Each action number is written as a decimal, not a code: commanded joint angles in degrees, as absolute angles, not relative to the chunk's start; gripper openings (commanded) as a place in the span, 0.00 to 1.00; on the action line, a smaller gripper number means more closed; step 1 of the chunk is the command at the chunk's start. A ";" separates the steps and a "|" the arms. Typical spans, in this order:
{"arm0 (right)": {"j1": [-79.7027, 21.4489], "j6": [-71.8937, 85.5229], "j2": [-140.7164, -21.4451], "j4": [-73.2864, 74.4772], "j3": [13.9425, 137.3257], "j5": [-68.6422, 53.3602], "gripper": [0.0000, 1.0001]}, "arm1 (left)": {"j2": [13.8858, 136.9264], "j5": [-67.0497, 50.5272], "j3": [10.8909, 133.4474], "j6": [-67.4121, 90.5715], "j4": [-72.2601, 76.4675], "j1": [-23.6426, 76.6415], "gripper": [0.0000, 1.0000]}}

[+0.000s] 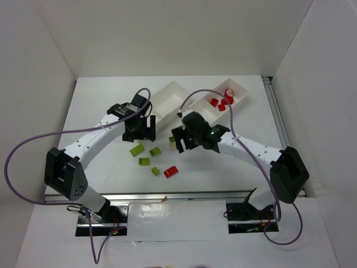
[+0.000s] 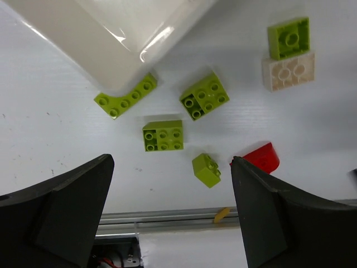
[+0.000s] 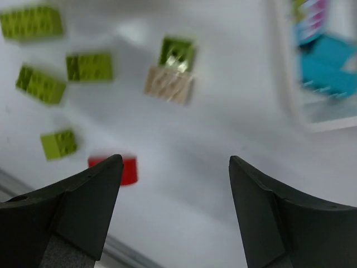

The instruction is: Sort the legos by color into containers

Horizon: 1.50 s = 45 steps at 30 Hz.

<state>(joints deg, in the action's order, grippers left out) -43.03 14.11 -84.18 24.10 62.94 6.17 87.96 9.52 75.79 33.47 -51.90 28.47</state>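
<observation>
Several lime green legos [image 1: 144,162] and one red lego [image 1: 171,171] lie loose on the table in front of two white trays. The left tray [image 1: 167,96] looks empty. The right tray [image 1: 241,89] holds red legos [image 1: 221,103]. My left gripper [image 1: 139,134] is open and empty above the green legos [image 2: 163,135], with the red lego [image 2: 259,157] by its right finger. My right gripper [image 1: 179,142] is open and empty, hovering near a green lego [image 3: 177,53] that touches a beige one [image 3: 169,85]. The right wrist view is blurred and shows cyan legos [image 3: 329,64] in a tray.
The tray corner [image 2: 111,61] overlaps a rectangular green lego [image 2: 125,99]. A metal rail [image 2: 178,215] runs along the table's near edge with a small yellow scrap [image 2: 222,215] on it. White walls enclose the table on three sides.
</observation>
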 commanded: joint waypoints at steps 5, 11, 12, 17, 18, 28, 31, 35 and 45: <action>-58.52 16.27 -88.75 23.55 61.25 4.04 0.83 | 83.14 7.92 76.03 37.00 -53.96 18.65 0.98; -62.84 9.51 -95.35 27.69 64.51 6.67 0.80 | 81.30 6.86 75.50 35.77 -53.35 16.79 0.96; -62.84 8.36 -96.75 28.38 64.51 7.81 0.80 | 81.30 6.86 75.50 35.77 -52.83 16.79 0.96; -63.46 4.75 -99.58 28.39 64.51 9.66 0.75 | 81.30 4.84 71.81 36.29 -51.50 16.79 0.96; -63.46 4.22 -100.54 28.39 64.51 9.67 0.74 | 81.30 4.83 71.28 36.30 -50.89 16.79 0.96; -59.16 3.43 -106.43 21.36 65.04 11.61 0.69 | 81.30 6.77 70.66 35.78 -50.36 16.79 0.96; -57.40 3.43 -107.66 18.82 65.57 10.02 0.69 | 81.82 7.29 71.19 35.77 -50.36 16.79 0.96; -56.87 2.81 -108.98 18.11 66.62 7.74 0.69 | 82.35 7.29 71.81 35.24 -50.36 16.79 0.96; -56.87 4.48 -105.22 20.73 67.32 7.99 0.23 | 82.88 7.29 71.81 35.24 -50.36 16.79 0.96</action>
